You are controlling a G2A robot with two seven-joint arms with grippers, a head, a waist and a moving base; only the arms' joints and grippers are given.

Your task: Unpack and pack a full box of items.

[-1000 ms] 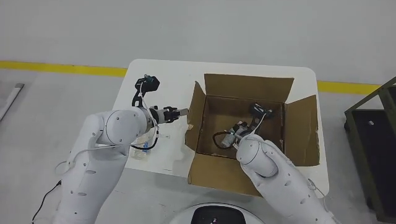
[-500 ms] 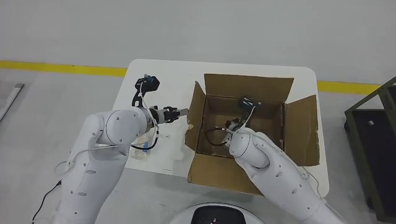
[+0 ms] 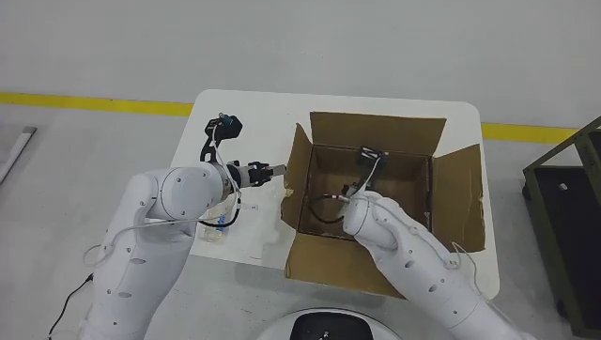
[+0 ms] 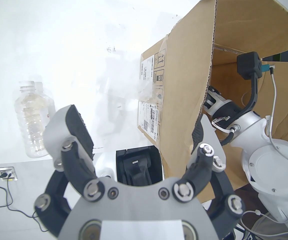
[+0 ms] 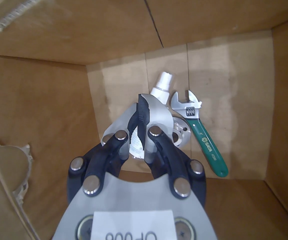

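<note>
R hand (image 5: 139, 111), pinched shut over white bottle (image 5: 163, 83) in box (image 5: 46, 101), may skid off unless reopened; L hand (image 4: 138, 126) wide.

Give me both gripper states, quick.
Left gripper: open, empty.
Right gripper: closed, inside the box above a white bottle; no grip visible.

Two-arm robot, white shell, black/silver end fittings.
Left arm (image 3: 178, 199) & right arm (image 3: 399, 246): glossy white rounded segments, round joint caps, thin white cables. Black wrist cam (image 3: 228, 126) on bracket. Left gripper (image 4: 138, 123), right gripper (image 5: 142, 108): silver base plate w/ white label, black links, silver screws, grey fingers (image 4: 56, 126), black ribbed pads (image 4: 80, 123).
</note>
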